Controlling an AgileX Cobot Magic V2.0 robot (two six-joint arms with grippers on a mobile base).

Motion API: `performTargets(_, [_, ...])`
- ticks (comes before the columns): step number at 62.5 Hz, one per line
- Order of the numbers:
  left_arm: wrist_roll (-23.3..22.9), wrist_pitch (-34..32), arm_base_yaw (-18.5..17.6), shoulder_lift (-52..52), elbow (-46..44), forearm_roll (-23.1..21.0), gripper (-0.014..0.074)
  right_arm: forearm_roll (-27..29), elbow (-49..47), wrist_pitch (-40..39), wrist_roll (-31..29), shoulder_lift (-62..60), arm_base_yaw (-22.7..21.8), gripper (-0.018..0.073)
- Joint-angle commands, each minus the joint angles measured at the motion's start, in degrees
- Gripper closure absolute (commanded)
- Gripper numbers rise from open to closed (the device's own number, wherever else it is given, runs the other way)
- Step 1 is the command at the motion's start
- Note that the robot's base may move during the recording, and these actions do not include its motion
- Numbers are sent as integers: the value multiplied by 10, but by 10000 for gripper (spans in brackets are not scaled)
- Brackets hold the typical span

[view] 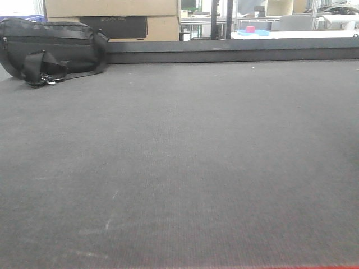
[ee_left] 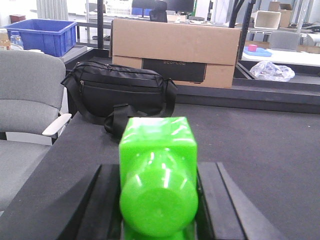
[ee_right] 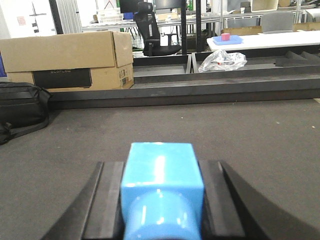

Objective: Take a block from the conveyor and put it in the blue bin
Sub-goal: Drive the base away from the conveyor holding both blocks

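Plainly, the exterior front-facing view gave most of its frame to the conveyor (view: 179,168), a dark grey woven belt with pale scuffs, closed on the far side by its edge rail (view: 235,51). A cardboard box (view: 112,8) stood beyond that rail. A black bag (view: 53,47) lay on the belt just in front of the box, toward its left end. Far to the right of the box, a pink cube (view: 250,29) sat on a blue tray (view: 262,33).

The left wrist-mounted view alone showed the left end effector (ee_left: 159,167). Its two black fingers (ee_left: 107,200) were closed against the sides of a green block (ee_left: 157,150), gripping it on the near side of the box. Whether the block touched the belt could not be told. This view also caught the blue bin (ee_left: 37,36), well to the left of the box and beyond a grey chair (ee_left: 30,90). A crumpled plastic bag (ee_left: 271,71) lay to the right of the box.

The right wrist-mounted view alone showed the right end effector (ee_right: 162,165), clamped on a blue block (ee_right: 162,190) in front of the box and to its right. A black office chair (ee_right: 155,30) stood behind the box's right end.
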Motion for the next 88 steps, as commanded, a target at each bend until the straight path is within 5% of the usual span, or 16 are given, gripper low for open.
performTargets(1, [-2,-12,1,-4,0,1,708,-5,2,-14,-5,-2,0,721])
performTargets(88, [-2,-12,1,-7,0,1,708,-5,2,-14,-5,-2,0,721])
